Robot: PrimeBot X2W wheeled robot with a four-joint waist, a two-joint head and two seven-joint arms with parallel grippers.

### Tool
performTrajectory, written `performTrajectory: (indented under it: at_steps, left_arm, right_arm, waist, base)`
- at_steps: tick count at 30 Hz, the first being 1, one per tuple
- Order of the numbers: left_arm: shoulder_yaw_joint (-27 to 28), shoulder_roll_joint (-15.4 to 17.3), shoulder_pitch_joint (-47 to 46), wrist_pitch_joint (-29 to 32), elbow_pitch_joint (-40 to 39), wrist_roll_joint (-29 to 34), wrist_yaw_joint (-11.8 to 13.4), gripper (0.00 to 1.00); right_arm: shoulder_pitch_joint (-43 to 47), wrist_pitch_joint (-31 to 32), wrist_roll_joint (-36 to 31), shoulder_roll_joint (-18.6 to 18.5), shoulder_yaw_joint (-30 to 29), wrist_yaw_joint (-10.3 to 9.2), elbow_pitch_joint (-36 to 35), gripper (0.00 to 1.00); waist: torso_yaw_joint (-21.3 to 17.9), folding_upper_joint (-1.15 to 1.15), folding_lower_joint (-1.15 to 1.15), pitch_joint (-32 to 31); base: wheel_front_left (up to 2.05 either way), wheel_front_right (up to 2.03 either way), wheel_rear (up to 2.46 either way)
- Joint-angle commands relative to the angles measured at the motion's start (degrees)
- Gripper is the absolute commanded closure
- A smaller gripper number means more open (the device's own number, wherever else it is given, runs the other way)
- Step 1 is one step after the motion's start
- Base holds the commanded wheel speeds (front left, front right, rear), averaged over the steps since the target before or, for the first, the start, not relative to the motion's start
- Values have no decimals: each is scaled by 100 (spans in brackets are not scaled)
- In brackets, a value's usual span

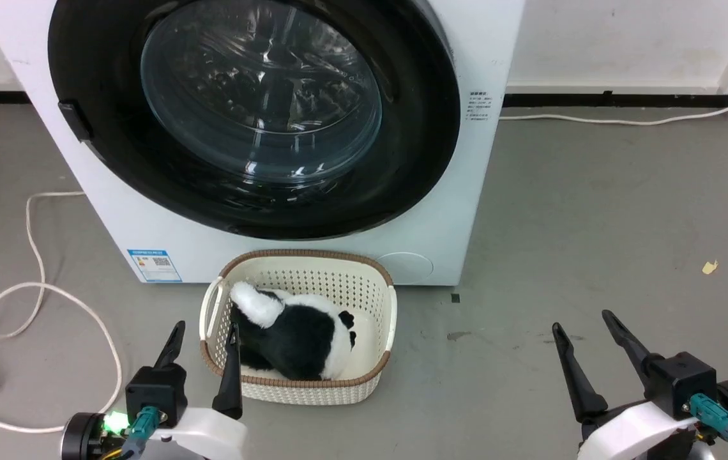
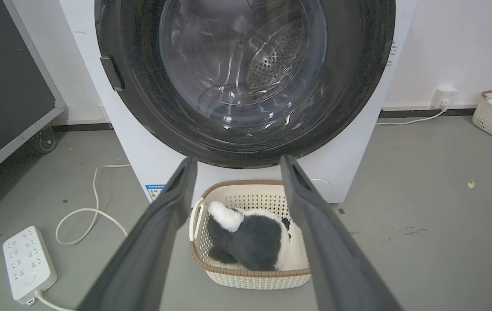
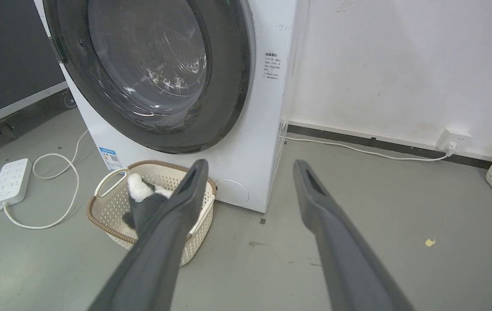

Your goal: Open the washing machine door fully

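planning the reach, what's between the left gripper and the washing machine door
A cream basket holding a black-and-white plush toy stands between the left gripper and the washing machine door, in head and left wrist views.

The left gripper (image 1: 205, 329), two long dark tapering fingers (image 1: 231, 370) on a black block and a white curved wrist shell (image 1: 207, 434), is sitting at the lower left of the head view, fingers pointing upward, spread apart and gripping nothing. A green light (image 1: 115, 421) is glowing at its wrist. The right gripper (image 1: 581, 321), built alike, is sitting at the lower right, its fingers likewise parted, empty and leaning slightly leftward.
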Motion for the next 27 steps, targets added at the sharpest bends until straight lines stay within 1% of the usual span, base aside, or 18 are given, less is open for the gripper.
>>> performTrajectory:
  at_steps: [1,10,23,24,25,26,27]
  left_arm:
    - [-32,4,-82,-61,5,36,34,0]
    - [-134,6,-199,-169,-29,45,81,0]
    - [-286,10,-402,-325,-74,37,164,0]
    - [-299,10,-422,-337,-78,35,171,0]
    - [-311,10,-443,-349,-83,32,178,0]
    - [-326,10,-465,-361,-87,29,186,0]
    - [-340,10,-486,-373,-90,26,194,0]
  right_arm:
    - [-85,-56,43,-11,7,1,-25,0]
    - [-389,-41,243,-199,15,1,-115,0]
    - [-1271,179,916,-452,-84,2,-187,0]
    - [-1353,204,975,-456,-97,2,-180,20]
    - [-1438,230,1034,-459,-110,2,-169,60]
    - [-1521,257,1086,-467,-120,2,-156,83]
    - [-1607,282,1134,-477,-130,2,-138,100]
  waist:
    - [16,0,0,30]
    - [119,0,0,256]
    - [331,0,0,642]
    - [350,0,0,677]
    - [370,0,0,713]
    - [392,0,0,748]
    - [415,0,0,781]
  base:
    - [0,0,0]
    - [0,0,0]
    - [0,0,0]
    - [0,0,0]
    - [0,0,0]
    - [0,0,0]
    - [0,0,0]
